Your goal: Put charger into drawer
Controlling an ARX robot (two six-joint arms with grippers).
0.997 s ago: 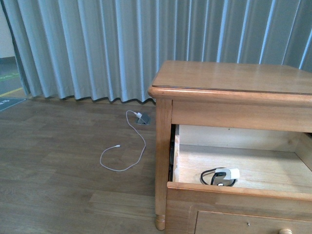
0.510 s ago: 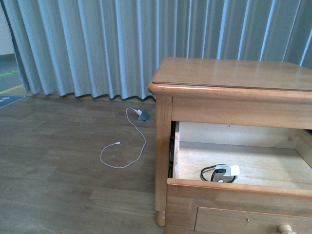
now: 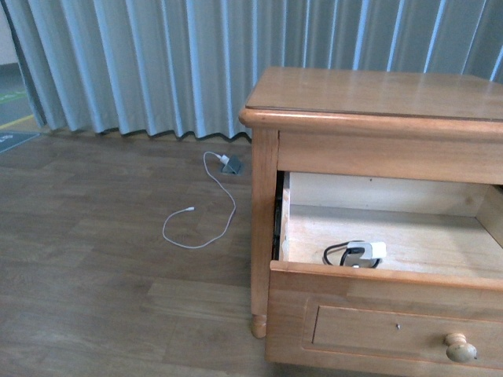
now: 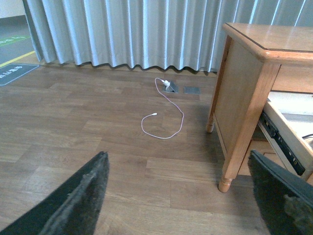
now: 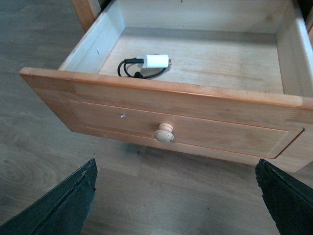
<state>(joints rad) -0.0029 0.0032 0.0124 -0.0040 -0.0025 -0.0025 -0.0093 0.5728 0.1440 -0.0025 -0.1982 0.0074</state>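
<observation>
The drawer of the orange-brown nightstand stands pulled out, its pale knob at the lower right. The charger, a white plug block with black cable, lies on the drawer floor near the front left. In the right wrist view the charger rests inside the drawer, beyond the knob. My right gripper is open over the floor in front of the drawer, holding nothing. Also open and empty, my left gripper hovers over the floor beside the nightstand leg. Neither arm shows in the front view.
A long white cable with a grey adapter lies on the wooden floor left of the nightstand. Grey-blue curtains hang behind. The left wrist view shows the drawer's metal slide rail.
The front view has tilted downward: the nightstand sits higher in the picture and the drawer front with its knob has come into view. The charger lies in the same spot.
</observation>
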